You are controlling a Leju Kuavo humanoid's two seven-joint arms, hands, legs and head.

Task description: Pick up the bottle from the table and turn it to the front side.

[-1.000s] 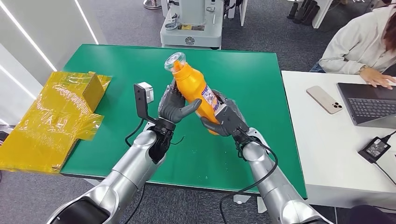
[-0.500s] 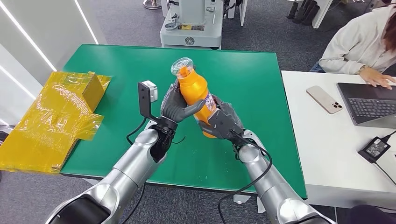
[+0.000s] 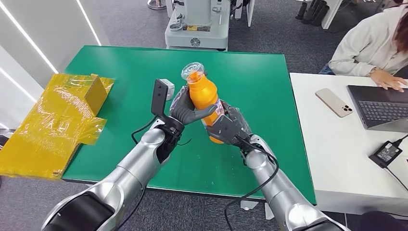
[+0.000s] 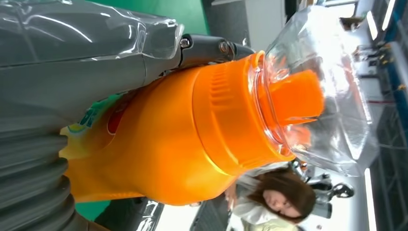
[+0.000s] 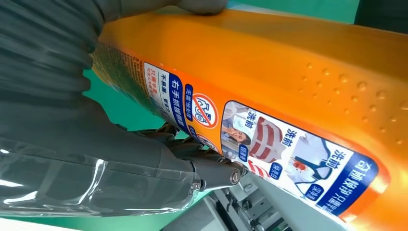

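- Orange bottle (image 3: 204, 98) held up off the green table (image 3: 120, 67), near the middle of the head view, neck tilted toward 11 o'clock, base toward 5 o'clock.
- Clear cap (image 3: 193, 70) sits over the orange nozzle at the top end; in the left wrist view the clear cap (image 4: 332, 91) covers the nozzle and the ribbed orange collar shows just below it.
- Left hand (image 3: 185, 109) grips the bottle's upper body from the 9 o'clock side; thumb reaches across the front, darker fingers wrapped behind. Fingers closed snug on the bottle.
- Right hand (image 3: 228, 126) holds the lower body and base from the 4 o'clock side, fingers curled around it, touching.
- Right wrist view: bottle (image 5: 269, 86) label faces that camera, white and blue panels with printed text and small pictures; grey thumb lies against the orange wall.
- Left wrist camera bracket stands up at 9 o'clock of the bottle, just beside the left hand.
- Yellow wrapped box (image 3: 57, 120) at 9 o'clock, overhanging the table's left edge, well apart from the hands.
- White desk (image 3: 332, 159) at 3 o'clock carries a phone (image 3: 334, 102), a laptop (image 3: 380, 108) and a black adapter (image 3: 386, 153).
- A person (image 3: 370, 43) sits at 2 o'clock, one hand at the laptop.
- Grey machine base (image 3: 197, 29) at 12 o'clock beyond the table.
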